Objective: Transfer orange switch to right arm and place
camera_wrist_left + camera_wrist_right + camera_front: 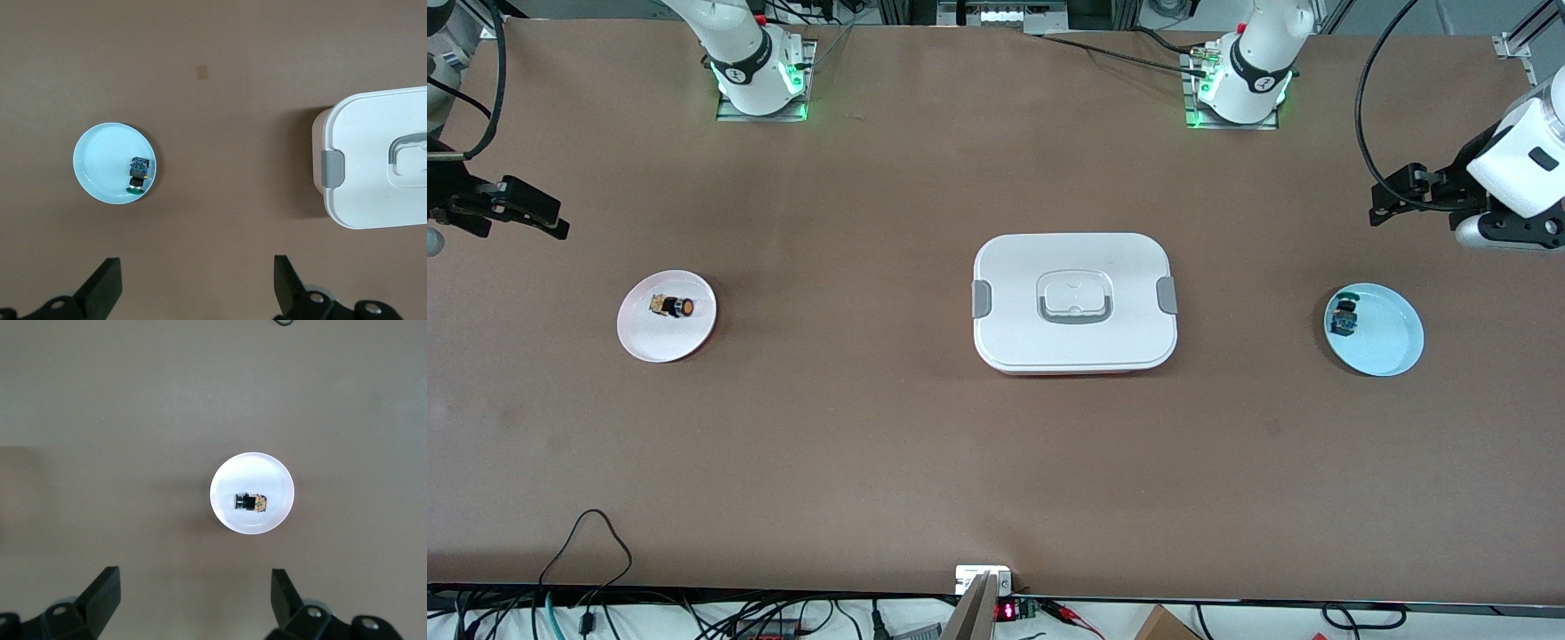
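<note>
Front view: orange switch (671, 307) lies on its side on a pale pink plate (690, 341), w/ its black collar and button face turned toward the middle of the desk. That plate sits toward the right arm's end of the desk, about midway betw. the base edge and the camera edge. White lidded box (1074, 302) w/ grey side clips and a recessed handle sits at desk centre. Light blue plate (1387, 342) is toward the left arm's end, holding a blue switch (1344, 317) w/ green cap close to the rim on the box side. Right gripper (525, 212) hangs over the desk edge at the right arm's end, off to the side of the pink plate and closer to the base edge; this view doesn't show its finger gap clearly. Left gripper (1392, 197) hangs over the left arm's end edge, likewise apart from the blue plate. Cables run along the camera-side edge.

Left wrist view: left gripper (197, 290) is high over bare desk, fingers spread wide, nothing betw. them. Blue plate (100, 160) w/ the blue switch (138, 175) at its rim lies below; a corner of the white box (373, 167) shows too.

Right wrist view: right gripper (195, 603) is also spread wide and empty, high up. Pink plate (267, 470) lies under it w/ the orange switch (251, 501) near its centre, untouched by either arm.
</note>
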Controlling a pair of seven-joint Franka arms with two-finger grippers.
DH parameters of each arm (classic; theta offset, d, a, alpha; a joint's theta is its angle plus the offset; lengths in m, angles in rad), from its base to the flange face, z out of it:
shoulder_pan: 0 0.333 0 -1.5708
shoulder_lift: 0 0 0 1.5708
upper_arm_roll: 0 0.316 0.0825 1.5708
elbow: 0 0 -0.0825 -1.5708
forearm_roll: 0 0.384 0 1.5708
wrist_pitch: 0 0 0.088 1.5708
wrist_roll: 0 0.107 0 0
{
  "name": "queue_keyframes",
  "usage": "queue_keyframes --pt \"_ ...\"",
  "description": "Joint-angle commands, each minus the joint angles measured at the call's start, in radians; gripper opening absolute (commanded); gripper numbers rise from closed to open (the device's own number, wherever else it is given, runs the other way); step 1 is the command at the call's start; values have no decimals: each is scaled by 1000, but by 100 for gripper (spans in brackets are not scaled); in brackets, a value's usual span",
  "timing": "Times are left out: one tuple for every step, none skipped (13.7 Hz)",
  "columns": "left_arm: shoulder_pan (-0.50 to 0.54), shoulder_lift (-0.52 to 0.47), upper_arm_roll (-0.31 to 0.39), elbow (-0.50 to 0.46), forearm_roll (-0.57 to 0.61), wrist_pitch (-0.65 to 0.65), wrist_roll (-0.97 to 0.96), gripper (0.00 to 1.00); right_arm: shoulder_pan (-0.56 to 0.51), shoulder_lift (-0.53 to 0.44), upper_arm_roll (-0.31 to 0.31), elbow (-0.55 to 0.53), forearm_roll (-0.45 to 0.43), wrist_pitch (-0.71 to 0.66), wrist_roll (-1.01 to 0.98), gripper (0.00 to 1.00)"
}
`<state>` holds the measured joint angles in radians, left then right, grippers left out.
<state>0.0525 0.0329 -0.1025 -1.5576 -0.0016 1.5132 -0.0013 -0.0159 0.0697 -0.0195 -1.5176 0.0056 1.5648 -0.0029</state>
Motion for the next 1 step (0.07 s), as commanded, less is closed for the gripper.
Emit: queue_keyframes --pt "1 15 -5 31 29 -18 -13 100 -12 2 6 23 -1 -26 -12 100"
